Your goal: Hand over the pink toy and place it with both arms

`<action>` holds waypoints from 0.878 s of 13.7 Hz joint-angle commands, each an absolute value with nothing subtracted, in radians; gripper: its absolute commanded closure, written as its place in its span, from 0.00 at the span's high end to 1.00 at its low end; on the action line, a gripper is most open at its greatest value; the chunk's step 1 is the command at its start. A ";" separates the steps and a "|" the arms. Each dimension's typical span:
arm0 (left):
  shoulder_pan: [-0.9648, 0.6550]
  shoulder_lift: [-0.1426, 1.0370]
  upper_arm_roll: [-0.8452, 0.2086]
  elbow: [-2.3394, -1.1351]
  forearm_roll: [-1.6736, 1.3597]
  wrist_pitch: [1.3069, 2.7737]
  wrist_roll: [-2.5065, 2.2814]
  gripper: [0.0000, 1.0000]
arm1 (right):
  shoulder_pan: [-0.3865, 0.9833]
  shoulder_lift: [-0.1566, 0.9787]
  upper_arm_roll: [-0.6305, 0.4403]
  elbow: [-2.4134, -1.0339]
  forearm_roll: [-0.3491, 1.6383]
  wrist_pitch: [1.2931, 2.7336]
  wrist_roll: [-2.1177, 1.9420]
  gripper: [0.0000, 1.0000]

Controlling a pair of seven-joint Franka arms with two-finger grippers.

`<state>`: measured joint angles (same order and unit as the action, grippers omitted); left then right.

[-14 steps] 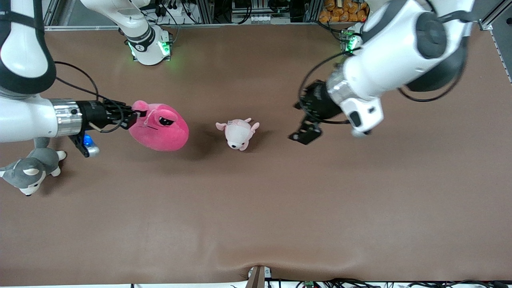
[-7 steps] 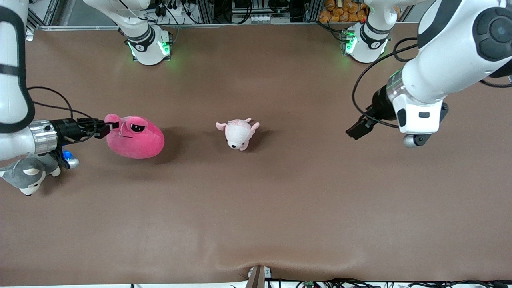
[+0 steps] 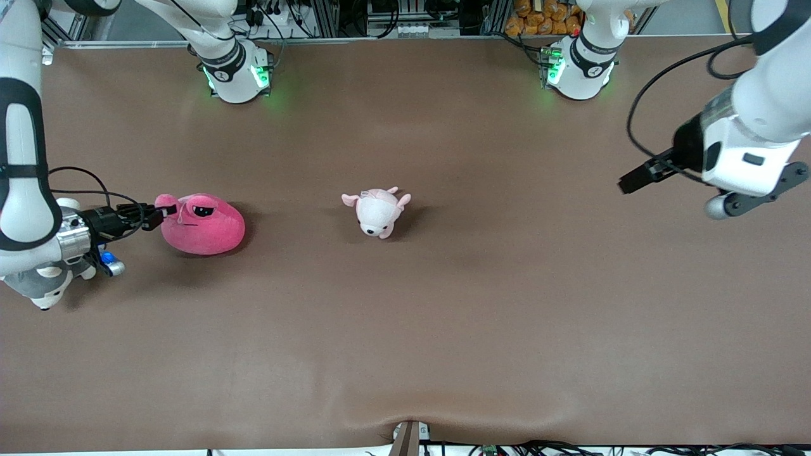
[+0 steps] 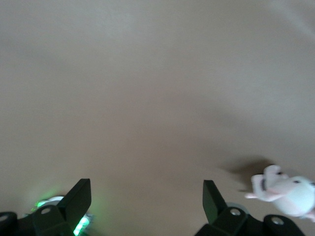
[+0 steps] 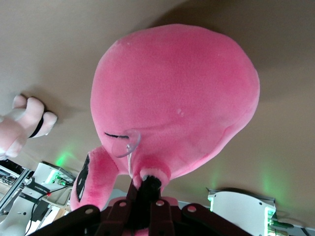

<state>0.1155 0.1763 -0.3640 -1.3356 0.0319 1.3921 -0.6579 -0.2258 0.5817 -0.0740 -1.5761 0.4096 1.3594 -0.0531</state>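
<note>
Right wrist view: thin pinch on pink toy

Right claw [image 5: 142, 189] clamps one eye bump of the pink toy [image 3: 201, 223], resting on the counter [image 3: 443, 316] toward the right arm's end from the small plush [image 3: 377, 211]. Left claw [image 3: 633, 182] gapes wide, waiting. Risk: plush may tug along on release.

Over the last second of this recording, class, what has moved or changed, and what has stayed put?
The right gripper, shut on the pink toy, has carried it toward the right arm's end of the table and apparently lower. The left gripper, open and empty, has pulled back toward the left arm's end. The small pale pink plush has not moved; the grey husky plush lies where it was, now more hidden under the right arm.
</note>
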 commanded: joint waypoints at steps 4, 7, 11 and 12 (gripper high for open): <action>-0.015 -0.046 -0.135 -1.584 0.032 1.408 -0.422 1.00 | -0.239 0.617 -0.052 -1.501 0.351 1.379 -0.063 1.00; -0.034 -0.136 -0.089 -1.684 0.031 1.446 -0.339 1.00 | -0.224 0.608 -0.046 -1.376 0.304 1.368 -0.075 1.00; -0.040 -0.244 -0.063 -1.792 0.032 1.482 -0.250 1.00 | -0.126 0.513 -0.048 -1.342 0.178 1.374 -0.129 1.00; -0.043 -0.251 -0.063 -1.790 0.032 1.479 -0.250 1.00 | -0.106 0.483 -0.048 -1.362 0.154 1.377 -0.129 1.00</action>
